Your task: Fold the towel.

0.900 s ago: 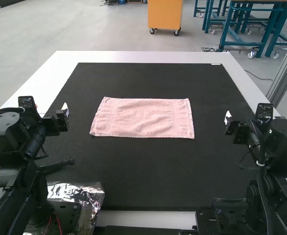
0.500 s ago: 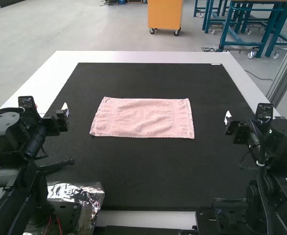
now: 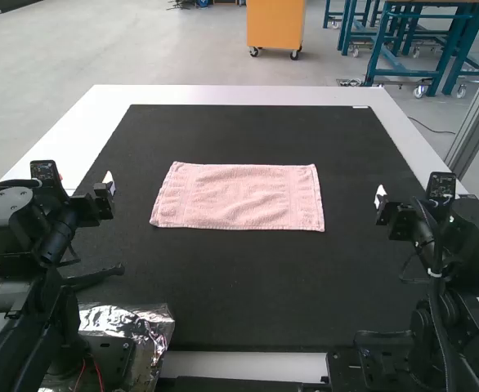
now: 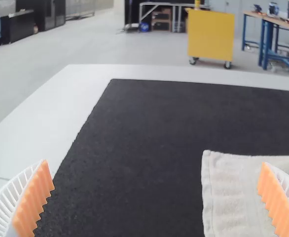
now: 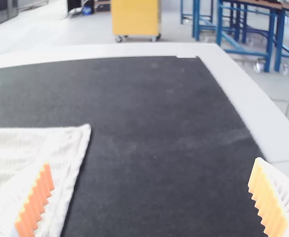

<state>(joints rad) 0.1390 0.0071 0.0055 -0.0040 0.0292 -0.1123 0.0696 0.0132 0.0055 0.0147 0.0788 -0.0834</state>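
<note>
Nothing has moved: the towel lies spread between left gripper and right gripper (fingers apart on both), so folding remains unstarted.

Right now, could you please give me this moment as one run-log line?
towel: spread flat on mat | left gripper: open, empty | right gripper: open, empty | towel contact: none
</note>
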